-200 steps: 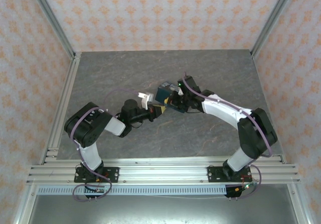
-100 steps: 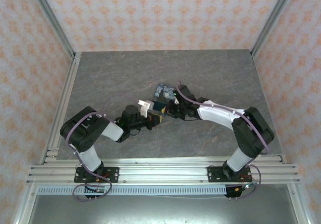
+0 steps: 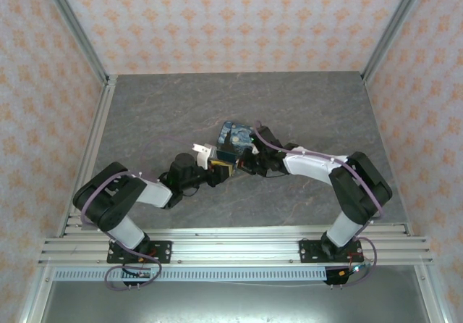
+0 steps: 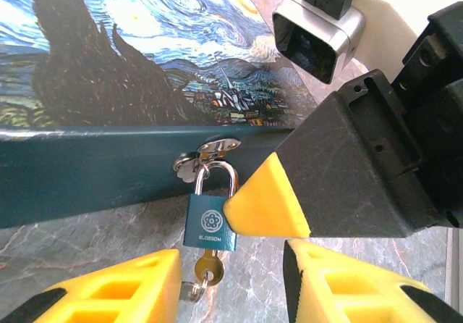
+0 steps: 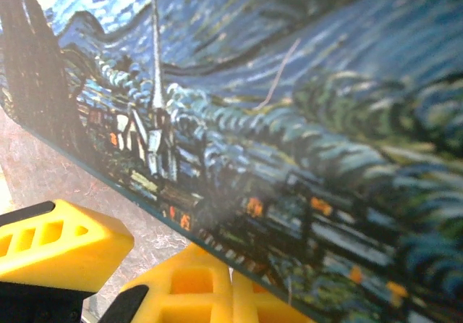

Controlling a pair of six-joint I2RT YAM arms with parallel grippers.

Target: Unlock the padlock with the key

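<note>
Blue padlock (image 4: 210,220) hangs from hasp (image 4: 211,148) of painted box (image 4: 108,84), key (image 4: 207,269) in its underside; left gripper (image 4: 231,290) partly open below, right gripper (image 5: 148,258) nearly shut.

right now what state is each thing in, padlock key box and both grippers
padlock: shackle closed, hanging through the hasp
key: in the padlock's bottom keyhole, not gripped
hasp: closed, held by the padlock
box: lid shut
left gripper: open, a finger on each side of the key
right gripper: at the box's edge, nearly shut
</note>
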